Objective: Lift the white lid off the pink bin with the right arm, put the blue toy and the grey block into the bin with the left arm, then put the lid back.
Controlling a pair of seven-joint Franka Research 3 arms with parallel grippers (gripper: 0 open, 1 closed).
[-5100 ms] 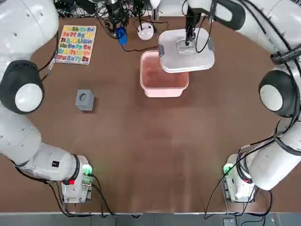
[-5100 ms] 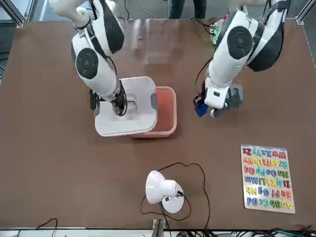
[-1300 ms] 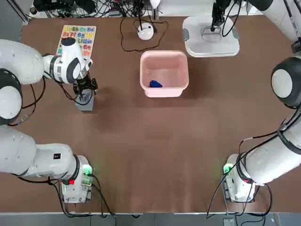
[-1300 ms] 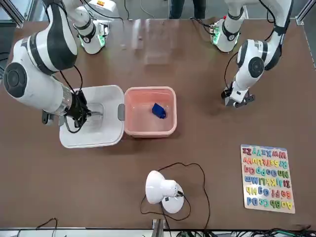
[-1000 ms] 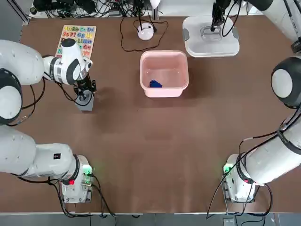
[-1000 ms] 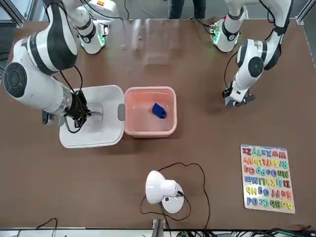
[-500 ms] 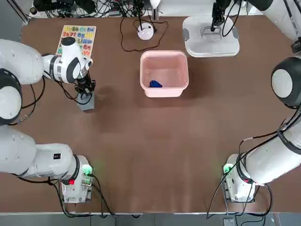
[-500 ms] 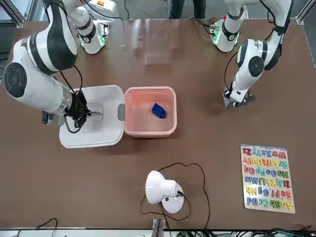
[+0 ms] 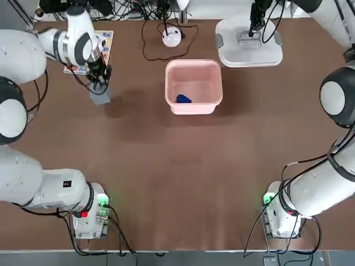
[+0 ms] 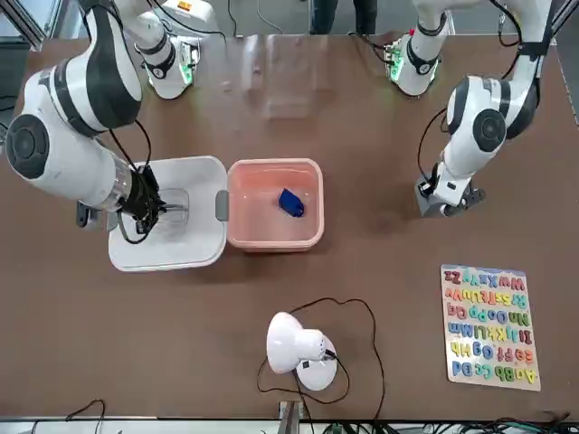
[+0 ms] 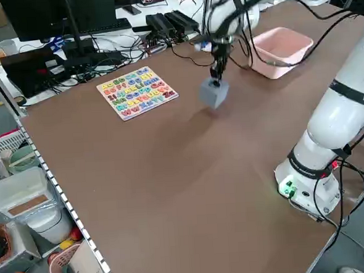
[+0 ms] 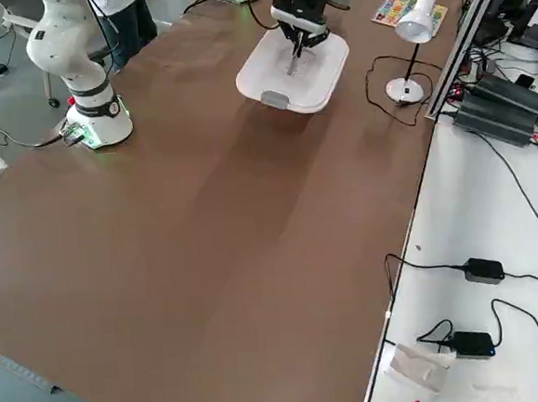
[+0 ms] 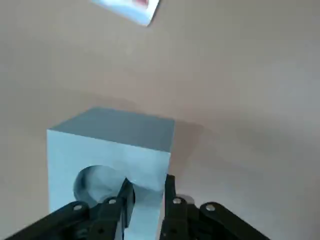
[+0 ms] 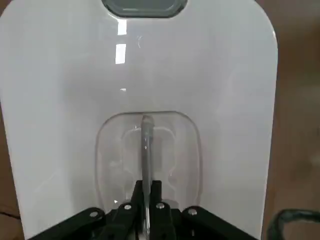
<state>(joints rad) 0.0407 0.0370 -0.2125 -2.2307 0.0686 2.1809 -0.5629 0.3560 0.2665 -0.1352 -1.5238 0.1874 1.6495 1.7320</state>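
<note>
TWO GRIPS CLOSED: BLOCK AT LEFT, LID AT RIGHT

Clock directions follow the top view; 12 o'clock is the table side opposite my arm bases. Items are listed left to right.

The letter board (image 10: 491,325) lies flat on the table (image 9: 177,166), toward 10 to 11 o'clock from the table's centre. It carries rows of coloured characters.

My left gripper (image 13: 149,187) is at the table's 10 o'clock, just on the 6 o'clock side of the board. I am pinching one wall of the grey block (image 13: 60,165): one finger sits in its round hole, the other against the outside face. The block hangs clear of the table, its shadow apart from it in the left side view.

The lamp (image 9: 172,36), white with a round base, stands at 11 o'clock from the pink bin.

The pink bin (image 9: 194,108) stands uncovered on the table, at 3 o'clock from my left gripper. The blue toy (image 9: 183,98) lies inside, in the 7 to 8 o'clock part of its floor.

The white lid (image 9: 236,55) is level, off the bin and near it, toward 1 to 2 o'clock. My right gripper (image 14: 146,189) is above its centre, at the table's 1 o'clock. I have both fingers pressed on the lid's upright handle (image 14: 146,145), one per side.
</note>
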